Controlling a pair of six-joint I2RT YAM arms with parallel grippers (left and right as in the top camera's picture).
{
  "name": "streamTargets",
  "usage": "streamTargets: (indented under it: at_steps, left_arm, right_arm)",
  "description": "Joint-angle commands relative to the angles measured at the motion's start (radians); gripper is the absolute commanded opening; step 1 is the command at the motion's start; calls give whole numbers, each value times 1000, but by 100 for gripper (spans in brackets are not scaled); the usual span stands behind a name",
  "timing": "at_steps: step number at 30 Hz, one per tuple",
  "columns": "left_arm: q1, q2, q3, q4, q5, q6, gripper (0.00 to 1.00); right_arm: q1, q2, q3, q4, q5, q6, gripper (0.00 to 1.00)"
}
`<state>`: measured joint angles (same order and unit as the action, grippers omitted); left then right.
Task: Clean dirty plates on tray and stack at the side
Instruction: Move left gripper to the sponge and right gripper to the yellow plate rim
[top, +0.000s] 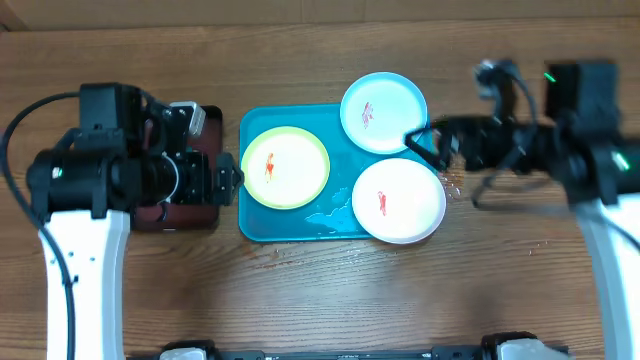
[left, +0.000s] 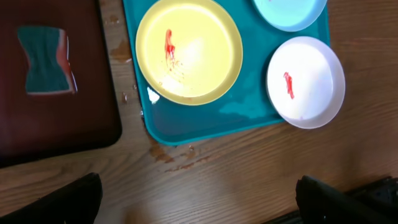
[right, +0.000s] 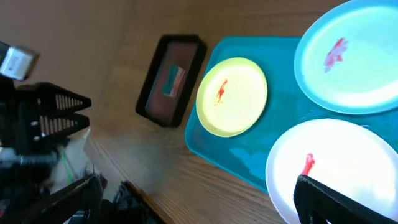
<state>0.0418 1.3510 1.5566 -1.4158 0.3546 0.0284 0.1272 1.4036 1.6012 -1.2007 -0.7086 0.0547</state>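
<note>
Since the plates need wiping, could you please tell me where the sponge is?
In the left wrist view, the sponge lies inside the small black tray on the robot's left, just left of the turquoise tray and nearest the yellow-green plate.

The scene is filled by a brown wood-grain desk (top: 330, 290), its grain laid left to right in the overhead view, with a darker seam (top: 300, 26) seen near the far edge. Small wet marks (left: 180, 163) are scattered on the wood. The surface is lit softly and evenly, with faint sheen.
</note>
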Motion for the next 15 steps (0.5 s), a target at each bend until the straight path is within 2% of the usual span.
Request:
streamTargets:
  at_steps: [1, 5, 7, 9, 14, 15]
  left_arm:
    - [4, 39, 19, -10, -6, 13, 100]
    - [4, 68, 19, -13, -24, 13, 100]
    - [4, 76, 19, 3, -31, 13, 100]
    - [4, 80, 19, 39, -44, 13, 100]
    - [4, 84, 19, 129, -51, 13, 100]
    - [4, 87, 19, 142, -59, 13, 100]
  right_arm:
    - [89, 119, 56, -1, 123, 24, 100]
    - [191, 248, 56, 47, 308, 123, 100]
    - [228, 306, 56, 106, 356, 128, 100]
    - [249, 360, 55, 211, 329, 134, 100]
    - [271, 478, 55, 336, 247, 186, 100]
    - [274, 506, 55, 350, 247, 186, 97]
